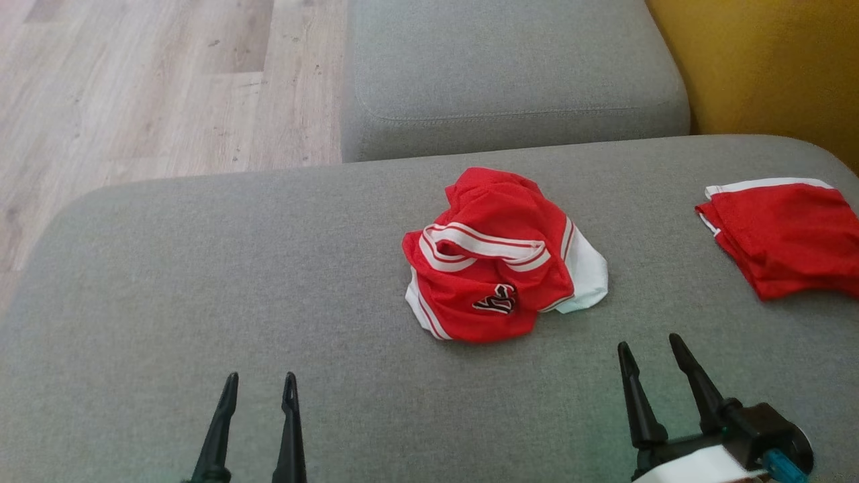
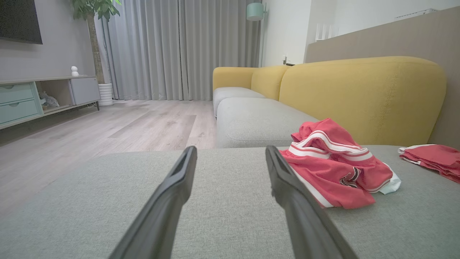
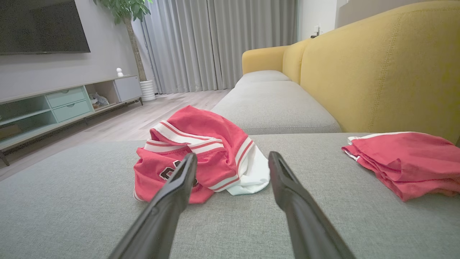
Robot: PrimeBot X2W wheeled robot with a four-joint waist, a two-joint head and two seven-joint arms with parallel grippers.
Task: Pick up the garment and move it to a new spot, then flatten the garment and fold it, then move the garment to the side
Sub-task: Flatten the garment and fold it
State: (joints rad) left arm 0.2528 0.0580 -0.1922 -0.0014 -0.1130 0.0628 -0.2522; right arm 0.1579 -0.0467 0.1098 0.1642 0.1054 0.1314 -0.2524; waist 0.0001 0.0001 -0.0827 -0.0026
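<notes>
Left gripper [image 1: 262,377] and right gripper [image 1: 649,342] gape empty near crumpled garment [image 1: 500,261]; wrist views reveal a TV [image 3: 39,27]

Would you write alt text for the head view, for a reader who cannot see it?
A crumpled red-and-white sports garment lies in the middle of a grey sofa seat, with a folded red garment at the right edge. The robot's left hand and right hand, both open and empty, sit at the bottom, short of it.

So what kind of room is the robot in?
Probably a living room in a home: there is a yellow and grey sofa, a TV on the wall above a low cabinet, and long grey curtains beside a potted plant.
</notes>
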